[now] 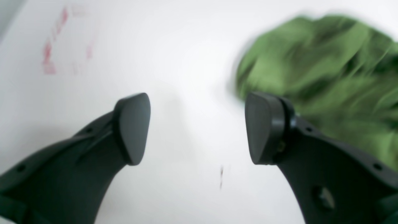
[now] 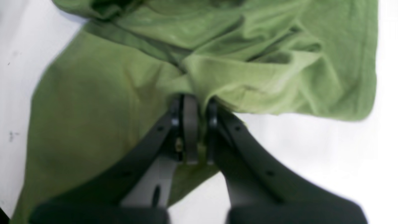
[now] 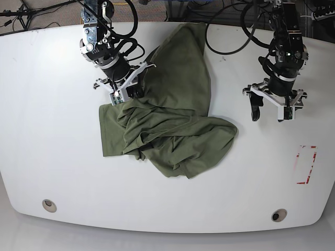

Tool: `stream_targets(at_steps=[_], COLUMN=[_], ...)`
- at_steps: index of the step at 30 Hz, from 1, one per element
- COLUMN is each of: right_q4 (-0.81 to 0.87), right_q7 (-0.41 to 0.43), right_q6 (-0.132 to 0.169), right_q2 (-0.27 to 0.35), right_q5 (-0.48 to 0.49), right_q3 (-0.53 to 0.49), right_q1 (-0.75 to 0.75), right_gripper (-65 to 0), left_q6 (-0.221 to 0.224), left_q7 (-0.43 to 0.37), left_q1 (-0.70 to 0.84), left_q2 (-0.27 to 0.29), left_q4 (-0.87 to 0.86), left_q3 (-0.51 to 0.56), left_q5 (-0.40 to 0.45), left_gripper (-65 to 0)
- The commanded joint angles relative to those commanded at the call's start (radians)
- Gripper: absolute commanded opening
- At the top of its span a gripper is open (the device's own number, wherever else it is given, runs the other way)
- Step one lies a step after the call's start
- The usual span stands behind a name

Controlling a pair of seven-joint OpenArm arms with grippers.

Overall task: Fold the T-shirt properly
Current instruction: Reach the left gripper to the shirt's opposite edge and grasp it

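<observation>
Right claw (image 2: 194,130) pinching one T-shirt (image 3: 167,125), left claw (image 1: 197,129) spread, empty

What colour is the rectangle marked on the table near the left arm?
Red: the rectangle outline on the white table, clearest in the base view.

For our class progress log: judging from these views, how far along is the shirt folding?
Early stage. Done: nothing neat; the olive-green cotton T-shirt lies crumpled on the white table. In hand: the right end effector is shut on a bunched fold of fabric, while the left end effector hangs open over bare table, holding nothing. Left: spreading it flat, then every fold.
</observation>
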Motion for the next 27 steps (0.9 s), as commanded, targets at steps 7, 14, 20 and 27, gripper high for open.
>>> stream_targets(at_steps=[7, 14, 20, 27], right_q4=[0.048, 0.063, 0.106, 0.117], right_q7=[-0.003, -0.003, -0.003, -0.006], right_q6=[-0.003, -0.003, 0.0, -0.001], right_q2=[0.005, -0.001, -0.043, -0.055], right_q5=[-0.005, -0.005, -0.012, -0.018], right_q3=[0.002, -0.001, -0.011, -0.012], right_q1=[-0.024, -0.021, -0.004, -0.006], right_gripper=[-64.7, -64.7, -64.4, -64.4], left_q6=[-0.032, -0.067, -0.107, -0.11], left_q7=[0.164, 0.181, 0.198, 0.194], left_q1=[-0.081, -0.109, -0.195, -0.249], left_q2=[0.01, 0.012, 0.022, 0.037], left_q4=[-0.126, -0.156, -0.197, -0.24], left_q3=[-0.029, -0.023, 0.03, 0.081], left_q5=[-0.084, -0.106, -0.133, -0.128], left_gripper=[-23.2, -22.1, -17.0, -15.4])
